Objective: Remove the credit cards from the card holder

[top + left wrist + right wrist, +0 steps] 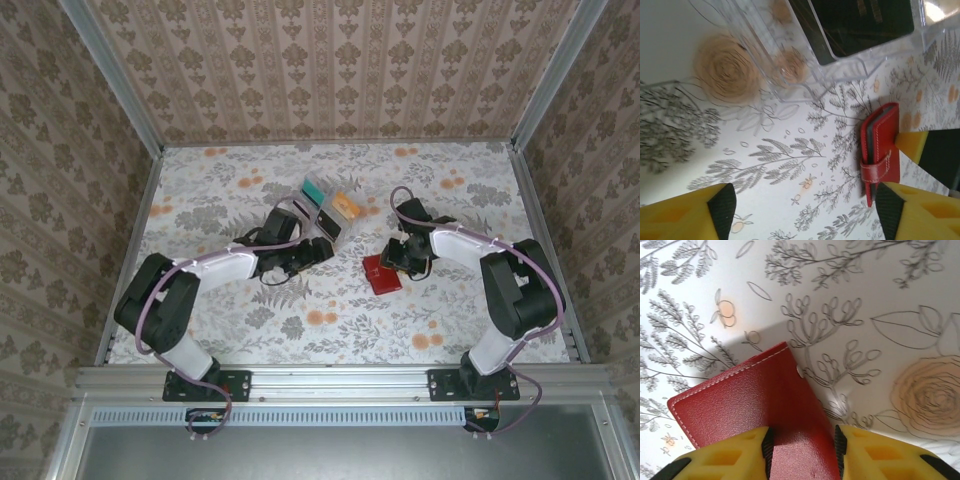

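Top view: my right gripper (400,258) stands over the small flat red rectangular card holder (381,275), which lies on the floral-printed table (250,320) right of centre. My left gripper (312,250) hangs apart from it, just beside the clear plastic rack (330,212) of teal and orange cards, which crowds its far side.

Left wrist view: the left gripper (805,212) is wide, nothing between its pads, aimed across bare cloth at the card holder (882,145), seemingly ready to draw cards once it is steadied. The red tab (879,167) is strapped shut, so I judge the credit cards are inside, unseen. The rack (850,62) sits near.

Right wrist view: the right gripper (802,450) is narrow, straddling one end of the card holder (740,405), probably to pin it; I cannot tell whether the pads bite
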`<state>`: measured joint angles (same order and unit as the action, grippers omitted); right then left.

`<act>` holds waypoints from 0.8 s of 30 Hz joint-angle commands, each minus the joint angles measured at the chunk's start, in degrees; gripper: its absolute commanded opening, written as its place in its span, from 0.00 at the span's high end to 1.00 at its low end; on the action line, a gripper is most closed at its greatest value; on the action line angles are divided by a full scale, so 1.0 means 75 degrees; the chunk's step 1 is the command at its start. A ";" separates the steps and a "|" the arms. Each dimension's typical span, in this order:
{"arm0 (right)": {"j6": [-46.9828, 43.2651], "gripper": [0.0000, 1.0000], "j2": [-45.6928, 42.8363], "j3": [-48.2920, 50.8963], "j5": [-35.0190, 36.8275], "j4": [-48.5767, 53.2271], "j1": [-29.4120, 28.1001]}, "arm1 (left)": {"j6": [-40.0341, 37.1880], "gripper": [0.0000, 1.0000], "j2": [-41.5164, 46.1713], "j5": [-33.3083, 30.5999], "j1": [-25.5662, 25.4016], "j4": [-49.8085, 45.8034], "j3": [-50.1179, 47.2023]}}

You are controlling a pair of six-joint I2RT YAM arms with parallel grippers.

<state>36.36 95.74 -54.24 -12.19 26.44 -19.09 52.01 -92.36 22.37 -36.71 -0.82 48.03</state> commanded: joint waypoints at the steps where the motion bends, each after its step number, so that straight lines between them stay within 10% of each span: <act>1: 0.0389 0.60 0.0126 0.0317 -0.0688 -0.0506 -0.0151 | 0.0296 0.25 -0.0114 0.0450 -0.0074 0.0294 0.0162; 24: 0.1857 0.65 0.0731 0.0260 -0.1205 -0.1892 -0.1544 | 0.0428 0.39 -0.0197 0.0687 -0.0262 0.0270 -0.0389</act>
<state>49.52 99.53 -52.38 -20.49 12.25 -30.28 54.92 -92.44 25.26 -38.28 -0.23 45.01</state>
